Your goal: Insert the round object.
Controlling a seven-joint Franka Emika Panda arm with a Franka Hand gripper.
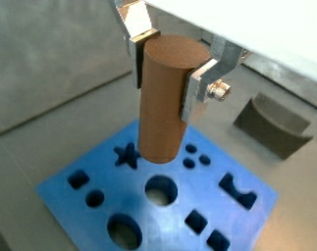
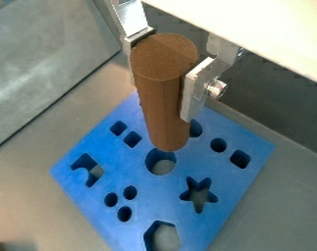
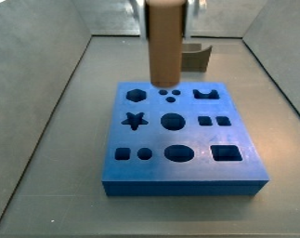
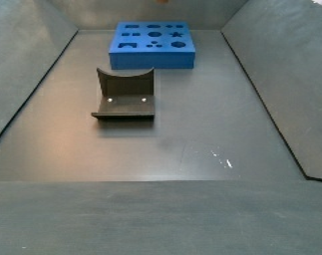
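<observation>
Brown and smooth, the round object fills my wrist views: a tall peg standing upright, clamped near its top between my two silver fingers, so my jaws are closed on it at just the peg's width. It hangs over the blue block, its lower end above the block's face and apart from it, not yet in any hole. In both wrist views the middle round hole shows just beyond the peg's foot, so I judge I am near the mark but not yet square over it; in a side view the peg sits over the far half of the block, near the small holes. To do this well I should slide across until the peg's foot is centred on that hole, keep it plumb, then descend slowly and yield if the rim catches. My grip should stay firm so the peg does not tilt. Off to one side on the bench, well apart from the block, stands the fixture.
</observation>
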